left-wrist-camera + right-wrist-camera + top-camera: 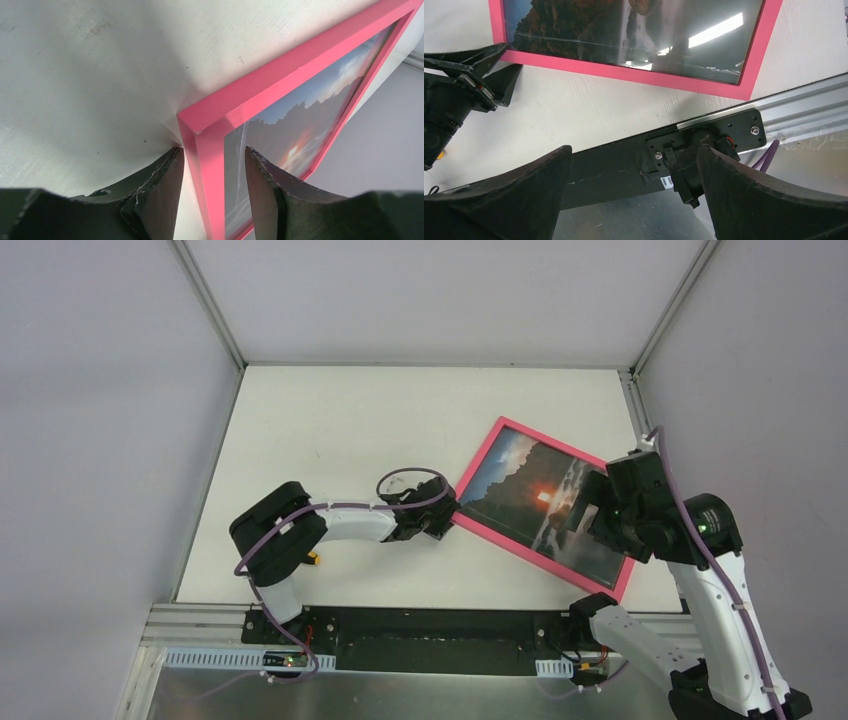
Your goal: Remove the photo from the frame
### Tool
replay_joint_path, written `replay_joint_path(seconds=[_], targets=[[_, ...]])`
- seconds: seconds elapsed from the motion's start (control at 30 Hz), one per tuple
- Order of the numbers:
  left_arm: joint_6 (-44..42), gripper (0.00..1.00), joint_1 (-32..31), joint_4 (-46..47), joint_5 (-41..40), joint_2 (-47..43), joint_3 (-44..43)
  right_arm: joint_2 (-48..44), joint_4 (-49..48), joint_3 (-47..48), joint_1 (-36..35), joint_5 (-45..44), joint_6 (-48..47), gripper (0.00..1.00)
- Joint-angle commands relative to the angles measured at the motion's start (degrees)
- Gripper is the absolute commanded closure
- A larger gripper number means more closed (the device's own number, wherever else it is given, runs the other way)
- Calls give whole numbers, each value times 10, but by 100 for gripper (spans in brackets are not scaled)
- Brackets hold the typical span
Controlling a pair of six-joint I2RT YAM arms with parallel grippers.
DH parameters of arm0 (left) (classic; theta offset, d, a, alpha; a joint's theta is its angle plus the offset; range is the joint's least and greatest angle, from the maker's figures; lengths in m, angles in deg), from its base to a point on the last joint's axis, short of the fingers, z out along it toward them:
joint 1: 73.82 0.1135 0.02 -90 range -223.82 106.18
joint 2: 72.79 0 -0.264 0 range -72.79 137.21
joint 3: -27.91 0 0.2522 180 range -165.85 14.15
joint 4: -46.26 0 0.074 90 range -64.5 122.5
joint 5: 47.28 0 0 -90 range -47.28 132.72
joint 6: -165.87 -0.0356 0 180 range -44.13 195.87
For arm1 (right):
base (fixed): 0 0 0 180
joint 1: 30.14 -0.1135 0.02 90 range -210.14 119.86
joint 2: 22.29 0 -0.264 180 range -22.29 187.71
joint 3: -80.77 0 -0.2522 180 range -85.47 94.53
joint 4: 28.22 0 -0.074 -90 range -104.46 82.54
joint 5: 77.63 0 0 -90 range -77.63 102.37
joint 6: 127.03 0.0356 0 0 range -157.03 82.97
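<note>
The pink frame (530, 556) lies flat and skewed on the white table, right of centre, with the photo (520, 485) of dark rocks and orange sun still inside it. My left gripper (448, 518) is low at the frame's left corner. In the left wrist view its fingers (165, 180) straddle the frame's (220, 107) side rail, one outside it and one over the photo (300, 120), with gaps on both sides. My right gripper (590, 515) hovers over the frame's right part, open wide and empty (634, 147); its view shows the frame's near rail (624, 72).
A small orange-handled screwdriver (314, 559) lies partly under the left arm's elbow. A black mounting plate and an aluminium rail (440, 640) run along the table's near edge. Grey walls close in the table on the left, back and right.
</note>
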Motion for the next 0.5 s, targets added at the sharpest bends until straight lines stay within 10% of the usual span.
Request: replay_joint_path(seconds=[0.0,0.47], targets=[[24,51,-4,-62,-23,20,-21,13,9,-9,3,11,8,1],[-29,76,13,-95,8,35,-35,48,-27,-60,3,75,-28,1]])
